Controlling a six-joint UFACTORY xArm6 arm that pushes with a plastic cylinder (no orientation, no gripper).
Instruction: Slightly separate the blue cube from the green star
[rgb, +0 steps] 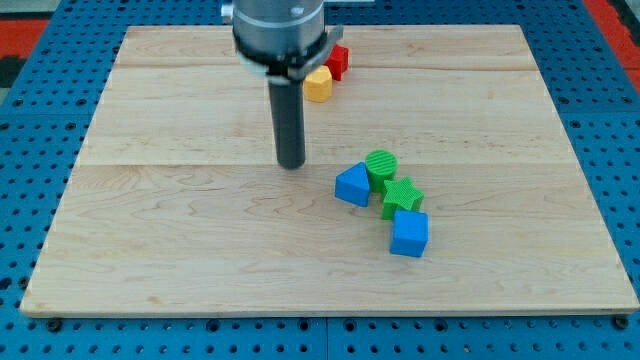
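My tip (291, 164) is the plain lower end of a straight dark rod; it is no pincer, so there is nothing on it to spread, press together or pinch, and it holds nothing; it stands upright on the wooden board (180, 230), a little toward the view's left of the board's middle, with bare wood all round it. The nearest block is the blue triangular block (352, 186), which lies toward the view's right and slightly toward the view's bottom of my tip, apart from it; just beside that block, on its right and a touch higher in the view, sits the green cylinder (381, 166), and the two appear to touch. Below the cylinder lies the green star (401, 197), close against it; whether the star also touches the triangular block I cannot tell. The blue cube (409, 234) sits directly toward the view's bottom of the star, its top edge against the star's lower points, so the pair looks to be in contact; the cube is the block farthest from my tip in this cluster. Near the view's top, partly hidden behind the rod's grey mount (280, 35), a yellow block (318, 86) and a red block (338, 62) lie together, well apart from the cluster; their shapes are not clear. The board rests on a blue perforated surface (40, 120).
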